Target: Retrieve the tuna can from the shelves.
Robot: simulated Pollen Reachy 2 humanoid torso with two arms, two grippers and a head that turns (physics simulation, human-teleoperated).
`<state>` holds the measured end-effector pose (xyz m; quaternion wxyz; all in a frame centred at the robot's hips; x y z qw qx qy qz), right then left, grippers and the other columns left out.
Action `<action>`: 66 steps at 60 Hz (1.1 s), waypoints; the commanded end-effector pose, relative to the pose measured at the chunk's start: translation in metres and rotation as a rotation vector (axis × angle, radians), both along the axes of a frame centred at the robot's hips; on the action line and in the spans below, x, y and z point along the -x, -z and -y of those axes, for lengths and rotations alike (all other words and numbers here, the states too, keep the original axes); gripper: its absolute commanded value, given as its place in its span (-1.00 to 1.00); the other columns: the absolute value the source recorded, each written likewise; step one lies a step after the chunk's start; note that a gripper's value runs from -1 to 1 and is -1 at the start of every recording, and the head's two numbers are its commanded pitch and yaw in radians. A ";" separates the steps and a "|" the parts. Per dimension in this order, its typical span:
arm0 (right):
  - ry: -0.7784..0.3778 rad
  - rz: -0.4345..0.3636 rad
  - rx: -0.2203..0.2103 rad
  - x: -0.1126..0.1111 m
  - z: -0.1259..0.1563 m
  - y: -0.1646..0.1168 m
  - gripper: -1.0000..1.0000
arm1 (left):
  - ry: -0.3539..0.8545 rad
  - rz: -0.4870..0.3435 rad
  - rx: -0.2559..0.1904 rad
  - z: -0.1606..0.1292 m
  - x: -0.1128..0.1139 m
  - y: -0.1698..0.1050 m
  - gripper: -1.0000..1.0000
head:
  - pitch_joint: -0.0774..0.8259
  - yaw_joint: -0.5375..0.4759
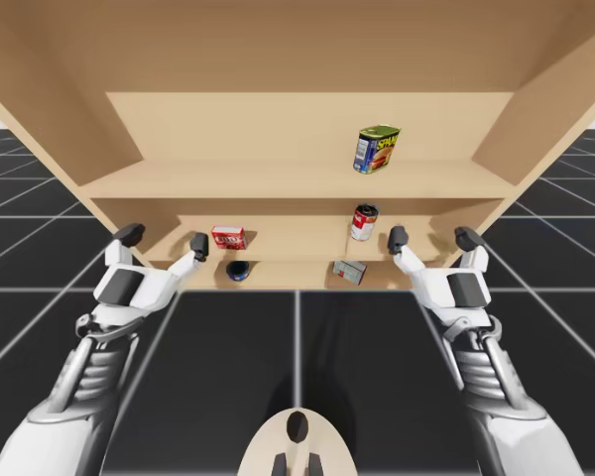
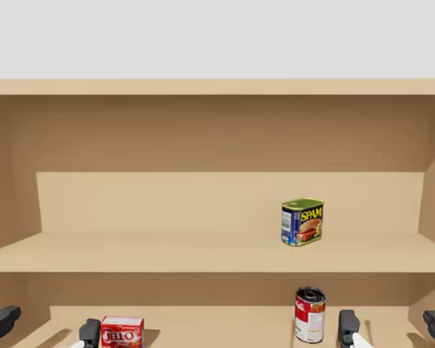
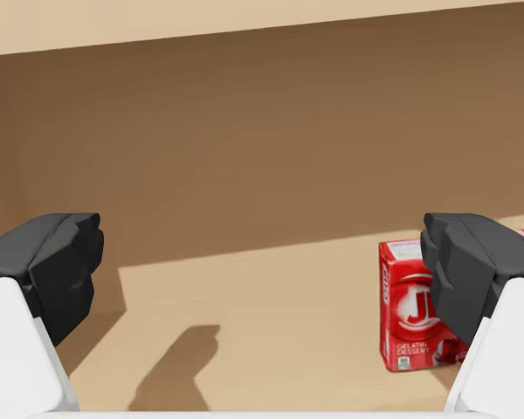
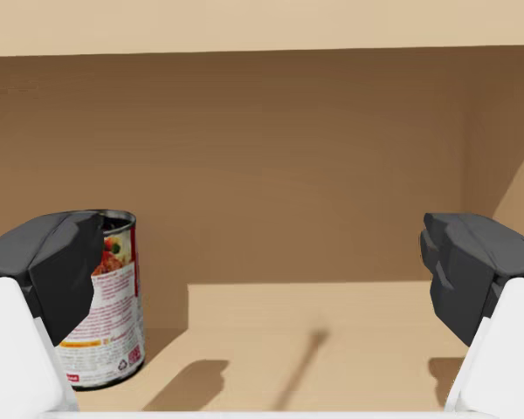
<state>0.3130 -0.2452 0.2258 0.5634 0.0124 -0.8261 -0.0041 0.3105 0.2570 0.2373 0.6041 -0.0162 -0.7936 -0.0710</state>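
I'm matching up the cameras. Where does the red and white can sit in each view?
High view: can on the middle shelf, just left of my right gripper.
Head view: can at bottom, left of that gripper.
Right wrist view: can ahead, partly behind one finger.
Shared landmark: my right gripper, open beside it.

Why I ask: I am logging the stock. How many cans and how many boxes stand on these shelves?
Cans: 3 (blue-and-yellow squarish can, red-and-white round can, low dark blue can)
Boxes: 2 (red box, grey box)
Total: 5
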 end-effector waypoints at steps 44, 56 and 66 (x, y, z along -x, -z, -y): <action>0.018 -0.030 -0.001 -0.002 -0.007 0.003 -1.00 | 0.018 -0.002 0.002 -0.001 0.001 0.000 -1.00 | 0.23 0.20; 0.015 -0.037 0.005 -0.002 -0.008 0.004 -1.00 | 0.020 -0.003 0.004 -0.001 0.001 0.000 -1.00 | 0.44 0.43; 0.013 -0.039 0.008 -0.002 -0.010 0.004 -1.00 | 0.025 -0.004 0.012 0.000 0.002 -0.001 -1.00 | 0.49 0.50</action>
